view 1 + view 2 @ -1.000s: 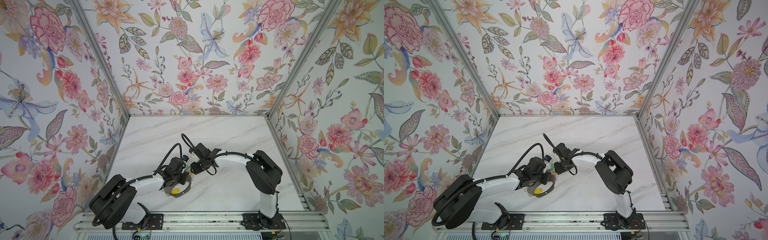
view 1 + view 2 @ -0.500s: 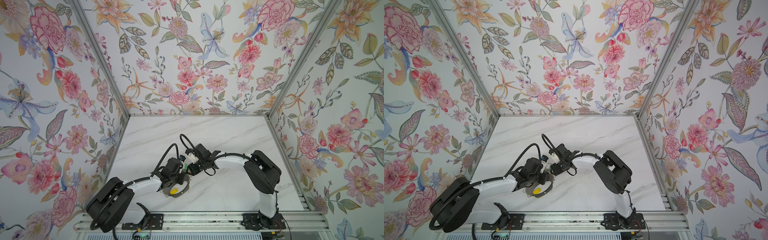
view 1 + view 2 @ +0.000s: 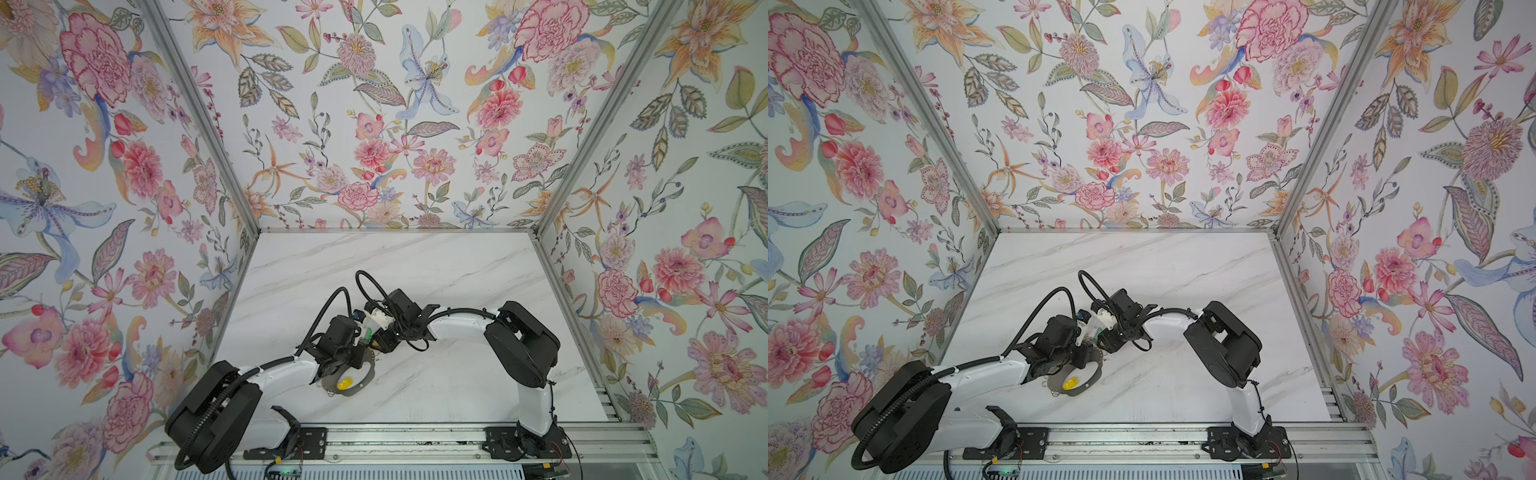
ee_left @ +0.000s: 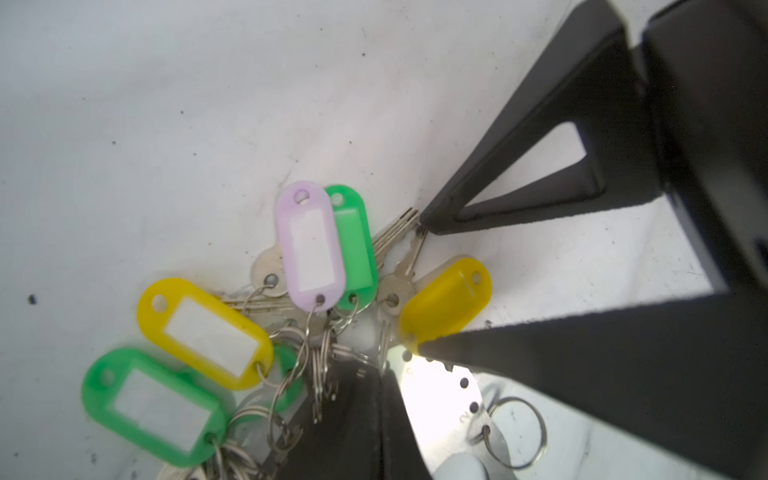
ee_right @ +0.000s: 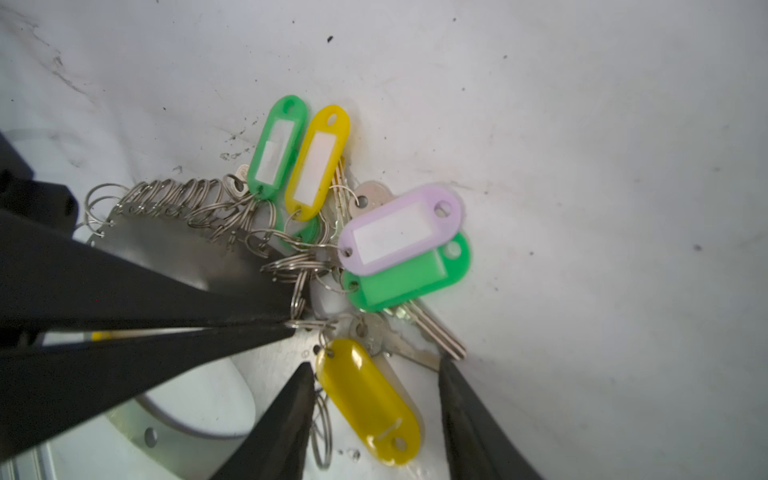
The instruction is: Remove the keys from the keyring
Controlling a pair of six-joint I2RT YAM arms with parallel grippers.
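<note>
Six tags [image 5: 399,228], roughly: two green, two yellow and one lilac in plain sight, plus another green half buried under the wire loops [image 5: 174,195]. Every tag I can trace hangs off a loop.
keys [image 5: 432,332]: bunched at one spot on the rim of the keyring [image 5: 166,249], fanned out on the marble table [image 3: 415,266]. None seen lying free.
keyring position: front of the table, between the two arms in both top views. Can't tell if it's flat down or slightly lifted.
left gripper [image 5: 291,324]: jaws pinched tight on the keyring's rim, right at the bunch. Looks like the anchor.
right gripper [image 5: 376,363]: jaws apart at about half width, straddling the yellow-tagged key [image 5: 368,399] and gripping nothing. One fingertip [image 5: 457,395] sits at the tips of the key blades.
odd one: yellow blob [image 3: 345,383] in the ring's hole in both top views. Attached or loose, can't tell.
done: nothing I can confirm.
left: the whole bunch. My read is the next step is closing on the yellow tag and working it off its loop. Split-ring wire will likely fight a straight pull.
</note>
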